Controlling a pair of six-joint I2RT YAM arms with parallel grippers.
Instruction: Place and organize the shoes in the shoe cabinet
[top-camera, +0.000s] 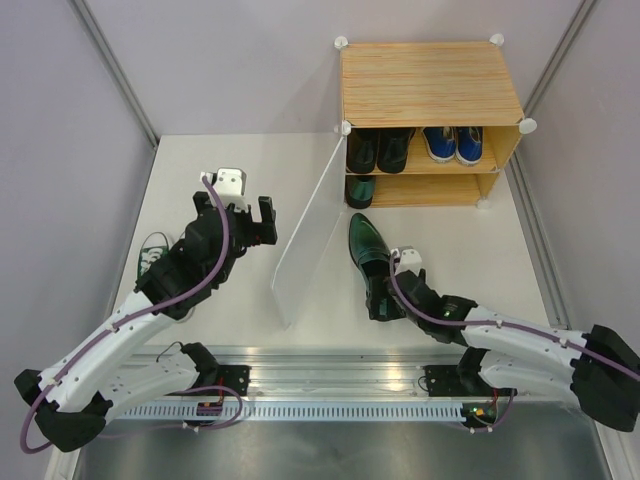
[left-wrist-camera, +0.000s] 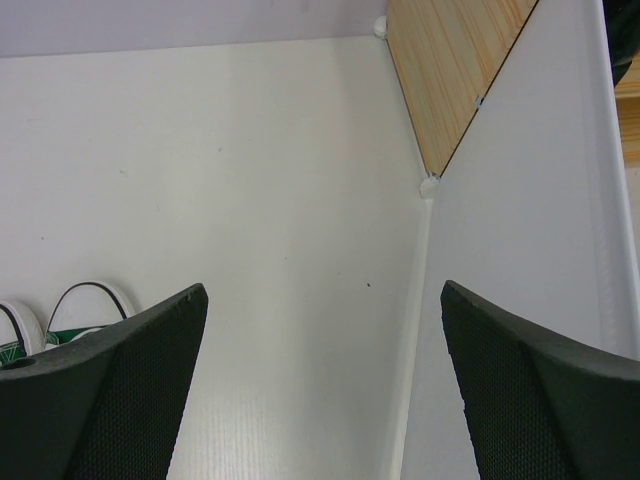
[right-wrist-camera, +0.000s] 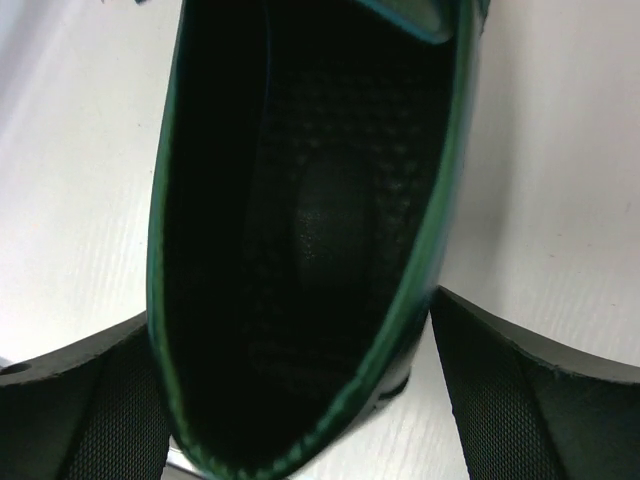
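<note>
The shoe cabinet (top-camera: 430, 80) stands at the back right with its translucent door (top-camera: 310, 215) swung open toward me. Black dress shoes (top-camera: 378, 148) and blue sneakers (top-camera: 453, 143) fill the upper shelf; one dark green shoe (top-camera: 360, 190) sits on the lower shelf. A second dark green pointed shoe (top-camera: 367, 250) lies on the table, toe toward the cabinet. My right gripper (top-camera: 385, 300) is open astride its heel (right-wrist-camera: 310, 230), a gap showing at the right finger (right-wrist-camera: 530, 400). My left gripper (top-camera: 250, 225) hangs open and empty left of the door (left-wrist-camera: 530, 200). Green white-toed sneakers (top-camera: 152, 255) lie under the left arm.
The open door panel divides the table between the two arms, its lower edge near the left gripper's right finger (left-wrist-camera: 530, 390). White sneaker toes (left-wrist-camera: 90, 305) show beside the left finger. Grey walls close in the table at the back and sides.
</note>
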